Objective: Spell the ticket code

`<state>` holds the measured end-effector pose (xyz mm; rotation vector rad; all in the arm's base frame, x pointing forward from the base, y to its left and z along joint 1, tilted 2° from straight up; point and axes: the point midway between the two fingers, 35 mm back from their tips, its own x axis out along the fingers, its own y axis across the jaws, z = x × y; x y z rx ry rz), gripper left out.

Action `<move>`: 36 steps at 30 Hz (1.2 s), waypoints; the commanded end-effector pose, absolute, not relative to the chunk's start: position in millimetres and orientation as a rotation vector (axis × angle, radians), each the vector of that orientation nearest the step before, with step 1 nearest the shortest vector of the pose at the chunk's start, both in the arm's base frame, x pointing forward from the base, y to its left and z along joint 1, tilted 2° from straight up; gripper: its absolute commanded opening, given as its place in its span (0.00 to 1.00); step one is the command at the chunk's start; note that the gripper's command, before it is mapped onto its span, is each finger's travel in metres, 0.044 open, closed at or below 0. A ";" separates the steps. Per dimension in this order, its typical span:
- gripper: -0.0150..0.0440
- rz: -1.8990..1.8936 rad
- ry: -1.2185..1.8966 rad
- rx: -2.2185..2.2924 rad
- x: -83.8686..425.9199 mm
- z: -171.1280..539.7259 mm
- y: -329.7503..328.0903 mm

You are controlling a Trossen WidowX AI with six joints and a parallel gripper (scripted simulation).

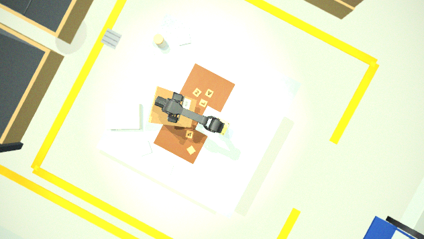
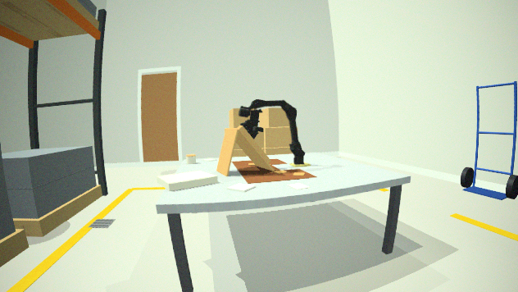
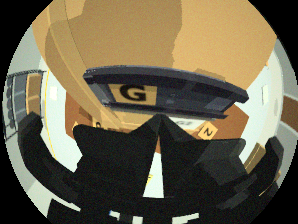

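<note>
The wooden board (image 1: 155,117) (image 2: 226,153) leans up, with the dark rail (image 3: 185,96) across it. A G tile (image 3: 133,93) sits in the rail toward its left end in the wrist view; the rest of the rail looks empty. My gripper (image 2: 255,136) (image 3: 160,117) is shut and empty, its tips just in front of the rail's lower edge. The ticket (image 1: 186,103) (image 3: 186,122) is partly hidden. Loose tiles lie on the brown mat (image 1: 218,80): a 2 tile (image 1: 196,92) (image 3: 207,131), an A-like tile (image 1: 209,93), an L-like tile (image 1: 203,103), a P-like tile (image 1: 189,134) and an unreadable tile (image 1: 190,150).
A pale box-like block (image 1: 123,117) (image 2: 188,180) lies beside the board. A small jar (image 1: 160,41) (image 2: 191,158) stands farther along the counter. Flat pale sheets (image 2: 242,187) lie near the counter's edge. The arm reaches over the ticket side of the board.
</note>
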<state>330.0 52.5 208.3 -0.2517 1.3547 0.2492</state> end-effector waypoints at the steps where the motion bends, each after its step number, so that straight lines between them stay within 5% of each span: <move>1: 0.25 0.247 1.353 -0.256 332.7 206.7 52.8; 36: 0.25 0.247 1.351 -0.256 346.7 197.0 55.7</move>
